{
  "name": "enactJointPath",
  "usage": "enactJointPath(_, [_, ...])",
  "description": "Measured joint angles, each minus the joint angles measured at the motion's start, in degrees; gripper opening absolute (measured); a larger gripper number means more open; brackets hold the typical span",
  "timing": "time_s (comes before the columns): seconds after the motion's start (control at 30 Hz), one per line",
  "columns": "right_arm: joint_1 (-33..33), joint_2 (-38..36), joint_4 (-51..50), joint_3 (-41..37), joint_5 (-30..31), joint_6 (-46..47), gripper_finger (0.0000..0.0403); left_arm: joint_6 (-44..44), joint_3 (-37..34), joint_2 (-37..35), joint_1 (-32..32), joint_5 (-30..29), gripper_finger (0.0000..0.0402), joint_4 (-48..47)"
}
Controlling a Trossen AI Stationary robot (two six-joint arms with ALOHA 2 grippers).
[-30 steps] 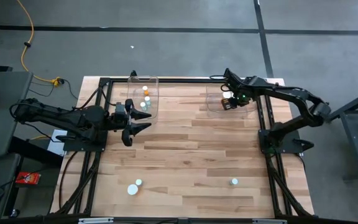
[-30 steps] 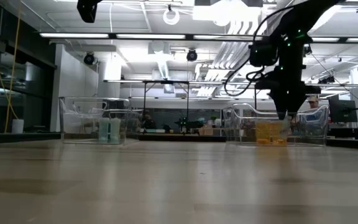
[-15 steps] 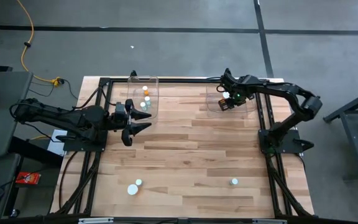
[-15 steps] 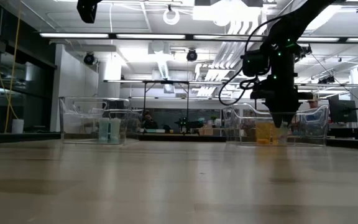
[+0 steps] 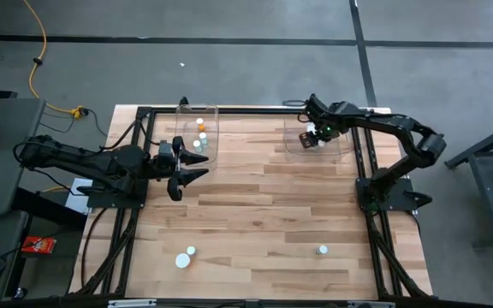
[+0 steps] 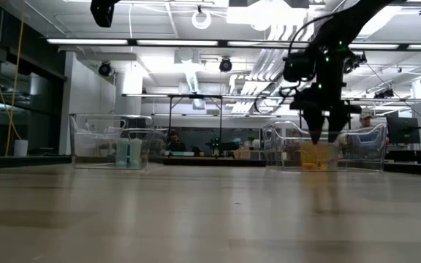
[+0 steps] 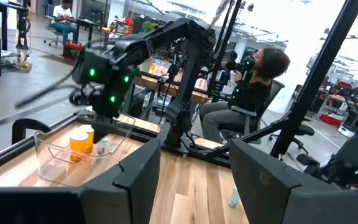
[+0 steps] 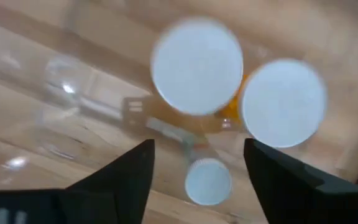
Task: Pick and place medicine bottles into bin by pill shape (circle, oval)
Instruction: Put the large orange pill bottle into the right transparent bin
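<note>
My right gripper (image 5: 319, 135) hangs open, pointing down, over the clear right bin (image 5: 296, 144). Right below it in the bin stand two amber medicine bottles with white caps (image 8: 196, 65) (image 8: 283, 102), and a smaller white-capped bottle (image 8: 208, 182) shows between the fingers, apart from them. From the low view the open fingers (image 6: 320, 135) end just above the bin's amber bottles (image 6: 311, 155). My left gripper (image 5: 185, 168) waits open beside the left bin (image 5: 215, 145), which holds several bottles (image 5: 200, 128). Three bottles rest on the table near the front edge (image 5: 182, 260) (image 5: 192, 251) (image 5: 323, 250).
A black frame (image 5: 229, 109) runs along the table's far edge and down both sides. Bare wood lies between the two bins and the front bottles. Beyond the table a person (image 7: 253, 87) sits on a chair.
My right gripper has shifted a little toward the table's left over the right bin and has opened, letting go of a small pale, white-capped bottle, which now stands in the bin.
</note>
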Motion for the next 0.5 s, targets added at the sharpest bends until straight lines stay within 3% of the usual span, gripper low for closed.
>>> enactJointPath(0.2, [1.8,-8.9,4.1,1.4,-3.0,-3.2,0.0263,0.0,0.0,0.0,0.0,0.0,0.0182,-0.1])
enactJointPath(0.5, [18.8,-30.8,34.3,-14.7,-7.1,3.8,0.0264,0.0,0.0,0.0,0.0,-1.0,0.0182,-0.1])
